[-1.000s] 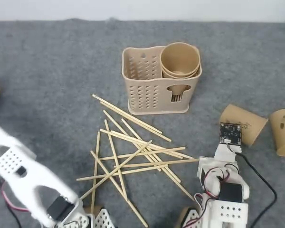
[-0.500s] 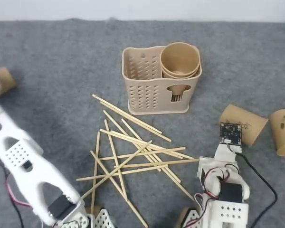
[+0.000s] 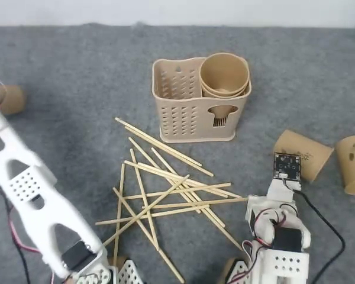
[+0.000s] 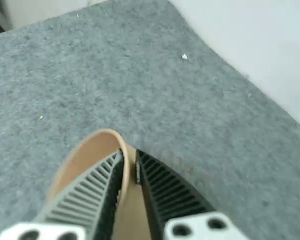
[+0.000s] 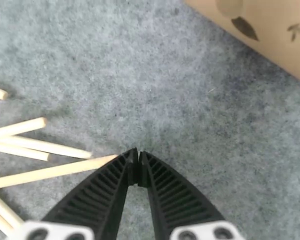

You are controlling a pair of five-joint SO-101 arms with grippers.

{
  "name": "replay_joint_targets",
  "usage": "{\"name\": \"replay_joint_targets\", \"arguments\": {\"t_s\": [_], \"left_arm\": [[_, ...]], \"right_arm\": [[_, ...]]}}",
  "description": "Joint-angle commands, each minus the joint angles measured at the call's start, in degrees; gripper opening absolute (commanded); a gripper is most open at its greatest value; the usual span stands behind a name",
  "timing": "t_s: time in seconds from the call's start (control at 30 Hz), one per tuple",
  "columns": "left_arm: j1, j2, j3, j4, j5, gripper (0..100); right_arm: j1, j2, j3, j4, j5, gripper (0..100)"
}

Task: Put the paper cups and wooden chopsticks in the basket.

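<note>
- One paper cup [image 3: 13, 99] sits tipped sideways at the far left of the grey mat [image 3: 77, 71], well apart from the basket [image 3: 183, 112]. Whether it touches the mat cannot be told.
- The left gripper [image 4: 129, 162] pinches that cup's rim. One finger is inside the mouth and one outside, with the jaws almost together on the wall.
- Two stacked cups [image 3: 225, 74] stand upright in the basket's right compartment.
- Two loose cups lie on their sides to the right of the basket, one [image 3: 302, 155] nearer it and the other [image 3: 352, 164] at the high view's right edge.
- The wooden chopsticks [image 3: 165, 189] lie scattered and crossed on the mat in front of the basket.
- The right gripper [image 5: 138, 167] is closed with nothing in it. Its tips are just beside the end of one chopstick [image 5: 50, 170], near the closer loose cup.
</note>
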Motion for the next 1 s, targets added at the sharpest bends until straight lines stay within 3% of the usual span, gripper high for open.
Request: {"name": "replay_joint_targets", "arguments": {"t_s": [0.0,0.1,0.27,0.43,0.83,0.97], "left_arm": [[0.8,-10.1,-0.7,7.7,-0.1,1],[1.6,-13.7,-0.7,13.2,-2.7,1],[4.6,-17.7,-0.7,24.9,-15.0,1],[7.6,-22.2,-0.7,34.1,-21.8,1],[14.0,-37.1,0.0,34.4,-26.1,1],[16.4,-45.9,8.0,34.4,-26.1,1]], "right_arm": [[0.8,-0.3,0.4,0.2,-0.4,0.8],[0.8,-0.3,0.4,0.2,-0.4,0.8],[0.8,-0.3,0.4,0.2,-0.4,0.8],[0.8,-0.3,0.4,0.2,-0.4,0.8],[0.8,-0.3,0.4,0.2,-0.4,0.8],[0.8,-0.3,0.4,0.2,-0.4,0.8]]}}
